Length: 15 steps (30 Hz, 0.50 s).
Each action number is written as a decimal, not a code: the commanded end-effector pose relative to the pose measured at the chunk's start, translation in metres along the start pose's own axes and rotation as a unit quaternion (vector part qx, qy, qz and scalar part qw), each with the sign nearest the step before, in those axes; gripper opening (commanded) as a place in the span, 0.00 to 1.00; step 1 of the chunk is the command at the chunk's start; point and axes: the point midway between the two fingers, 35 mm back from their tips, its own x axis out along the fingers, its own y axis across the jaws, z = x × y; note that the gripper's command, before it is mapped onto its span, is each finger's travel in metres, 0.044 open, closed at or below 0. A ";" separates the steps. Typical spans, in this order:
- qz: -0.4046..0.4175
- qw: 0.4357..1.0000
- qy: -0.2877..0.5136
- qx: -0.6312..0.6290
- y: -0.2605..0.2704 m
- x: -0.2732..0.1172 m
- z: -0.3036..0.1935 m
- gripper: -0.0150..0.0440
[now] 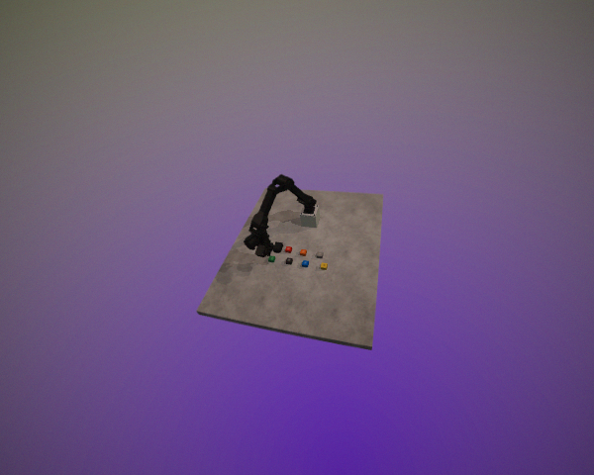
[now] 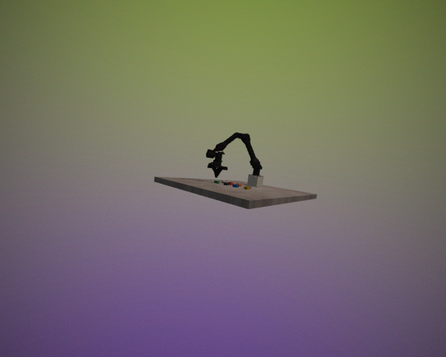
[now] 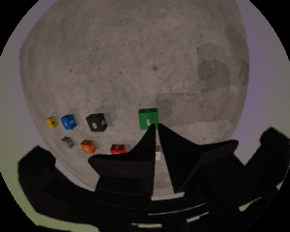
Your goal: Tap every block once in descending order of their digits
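My gripper (image 2: 216, 177) (image 3: 156, 127) is shut and empty, its tips above the table near the green block (image 1: 271, 258) (image 2: 216, 181) (image 3: 148, 117). In line with the green block stand the black block (image 1: 289, 260) (image 3: 97, 122), blue block (image 1: 305, 263) (image 3: 69, 122) and yellow block (image 1: 324, 266) (image 3: 52, 122). The row nearer the base has the red block (image 1: 288, 249) (image 3: 118, 149), orange block (image 1: 303, 252) (image 3: 88, 147) and grey block (image 1: 320, 254) (image 3: 68, 142). A white block (image 3: 158, 156) shows partly between the fingers in the wrist view. The digits are too small to read surely.
The grey table (image 1: 338, 312) (image 2: 200, 188) carries the arm's pale base (image 1: 308, 219) (image 2: 255, 181) behind the blocks. The arm reaches over the table's left side in the top view. Its shadow falls on the table beside the green block.
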 end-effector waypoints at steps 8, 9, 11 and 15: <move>0.000 1.000 -0.001 -0.002 0.000 0.015 0.001 0.29; 0.000 1.000 -0.001 -0.002 0.000 0.017 0.001 0.29; 0.000 1.000 -0.001 -0.002 0.000 0.020 0.001 0.29; 0.000 1.000 -0.001 -0.002 0.000 0.027 0.000 0.29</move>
